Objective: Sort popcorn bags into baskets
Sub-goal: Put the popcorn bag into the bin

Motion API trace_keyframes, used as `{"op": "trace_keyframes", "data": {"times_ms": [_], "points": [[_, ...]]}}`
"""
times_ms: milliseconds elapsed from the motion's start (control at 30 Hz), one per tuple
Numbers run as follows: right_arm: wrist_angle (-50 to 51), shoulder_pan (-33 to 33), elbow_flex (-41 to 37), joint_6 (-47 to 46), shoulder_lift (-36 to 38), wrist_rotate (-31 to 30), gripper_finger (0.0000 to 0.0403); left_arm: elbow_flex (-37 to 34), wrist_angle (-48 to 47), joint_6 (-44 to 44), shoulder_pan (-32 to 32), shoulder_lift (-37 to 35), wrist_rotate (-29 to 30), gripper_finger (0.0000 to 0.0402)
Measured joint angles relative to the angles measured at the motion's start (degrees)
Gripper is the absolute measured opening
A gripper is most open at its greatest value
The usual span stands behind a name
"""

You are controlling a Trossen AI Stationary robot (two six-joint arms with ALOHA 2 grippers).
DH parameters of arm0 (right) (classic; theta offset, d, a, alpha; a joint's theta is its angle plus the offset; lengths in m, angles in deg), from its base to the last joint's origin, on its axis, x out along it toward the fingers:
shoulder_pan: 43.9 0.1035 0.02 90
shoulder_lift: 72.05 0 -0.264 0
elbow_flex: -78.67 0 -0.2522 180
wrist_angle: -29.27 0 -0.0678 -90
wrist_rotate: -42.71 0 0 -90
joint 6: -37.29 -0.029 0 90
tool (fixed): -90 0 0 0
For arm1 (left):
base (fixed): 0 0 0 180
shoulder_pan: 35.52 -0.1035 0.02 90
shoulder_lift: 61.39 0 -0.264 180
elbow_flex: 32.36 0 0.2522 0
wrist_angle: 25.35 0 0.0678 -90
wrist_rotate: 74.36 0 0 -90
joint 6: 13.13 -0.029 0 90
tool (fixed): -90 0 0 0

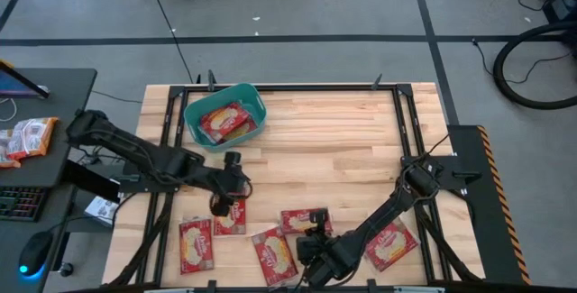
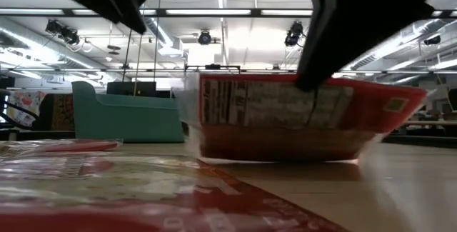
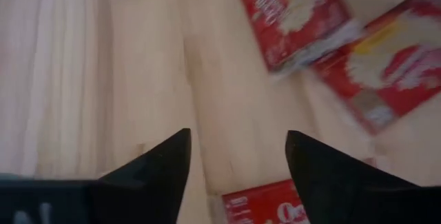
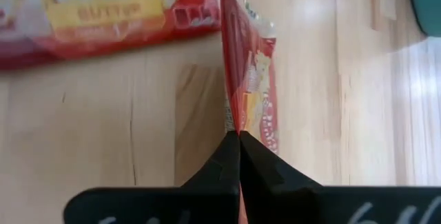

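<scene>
Several red popcorn bags with cream labels lie flat on the wooden table's near half. The teal basket (image 1: 224, 117) stands at the far left with two bags (image 1: 224, 122) inside. My right gripper (image 1: 315, 235) is shut on one bag (image 1: 305, 220), which stands up on edge in the low view (image 2: 285, 118). My left gripper (image 1: 221, 205) hovers open over another bag (image 1: 231, 217). That bag's end (image 3: 269, 207) shows below the left gripper (image 3: 238, 148), untouched. My right gripper pinches the bag's raised edge (image 4: 238, 122) between its two fingers, at their tips. The fingers slant down onto it from the table's near right. The bag stands tilted up on edge below the fingers, its lower edge (image 2: 278, 159) at the table top.
More bags lie at the near left (image 1: 196, 243), near middle (image 1: 273, 255) and near right (image 1: 389, 243). The table's middle and far right are bare wood. A desk with a keyboard and mouse stands beyond the left edge.
</scene>
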Motion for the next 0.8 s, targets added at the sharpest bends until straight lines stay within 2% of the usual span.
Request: {"op": "trace_keyframes", "data": {"times_ms": [200, 567, 800], "points": [[0.7, -2.3, 3.4, -4.5, 0.0, -0.1, 0.0001, 0.0, 2.5, 0.4, 0.5, 5.5, 2.2, 0.0275], [3.1, -4.5, 8.4, -5.2, 0.0, -2.8, 0.0000, 0.0, 11.7, -1.8, 4.5, 12.4, 2.4, 0.0262], [3.2, -5.9, 8.5, -4.9, 0.0, -3.0, 0.0000, 0.0, 17.6, -2.5, 5.5, 15.2, 3.1, 0.0260]]}}
